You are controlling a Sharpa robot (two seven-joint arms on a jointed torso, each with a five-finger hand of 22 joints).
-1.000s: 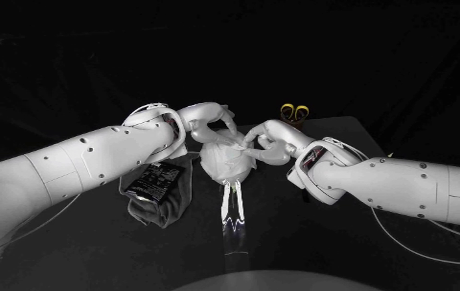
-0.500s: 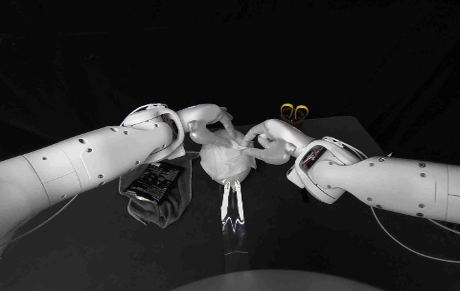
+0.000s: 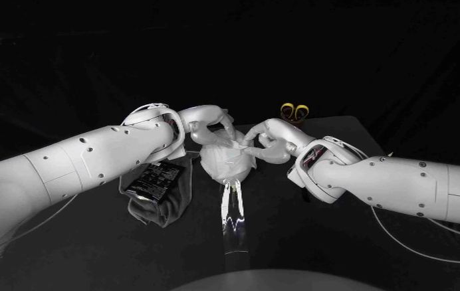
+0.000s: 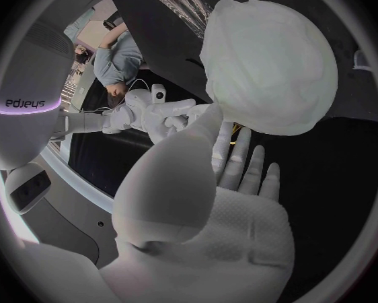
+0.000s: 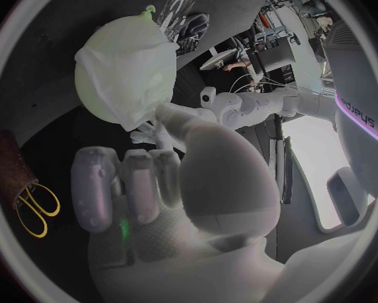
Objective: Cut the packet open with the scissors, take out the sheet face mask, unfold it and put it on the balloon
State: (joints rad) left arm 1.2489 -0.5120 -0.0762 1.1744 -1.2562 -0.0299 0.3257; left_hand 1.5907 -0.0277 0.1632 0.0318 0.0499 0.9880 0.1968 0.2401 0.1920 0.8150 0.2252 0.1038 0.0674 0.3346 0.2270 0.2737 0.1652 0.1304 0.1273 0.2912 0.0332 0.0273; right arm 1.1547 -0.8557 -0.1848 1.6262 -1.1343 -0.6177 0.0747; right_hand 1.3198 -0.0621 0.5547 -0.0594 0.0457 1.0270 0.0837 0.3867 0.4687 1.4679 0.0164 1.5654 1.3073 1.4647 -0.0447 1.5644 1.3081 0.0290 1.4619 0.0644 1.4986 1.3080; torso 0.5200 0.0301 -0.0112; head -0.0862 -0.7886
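White sheet mask [image 3: 226, 157] covers the balloon [image 5: 130, 37]; left robot hand [image 3: 204, 121] bent over it, thumb and index finger at mask; right robot hand [image 3: 264, 141] curled, thumb at mask, grasp indeterminate

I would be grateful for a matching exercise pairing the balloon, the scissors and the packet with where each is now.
Things:
1 balloon
2 scissors
3 packet

Places:
a lying on the dark cloth
b between the left robot hand and the right robot hand
c standing handles-up, beyond the right robot hand

Pairs: 1-b; 2-c; 3-a
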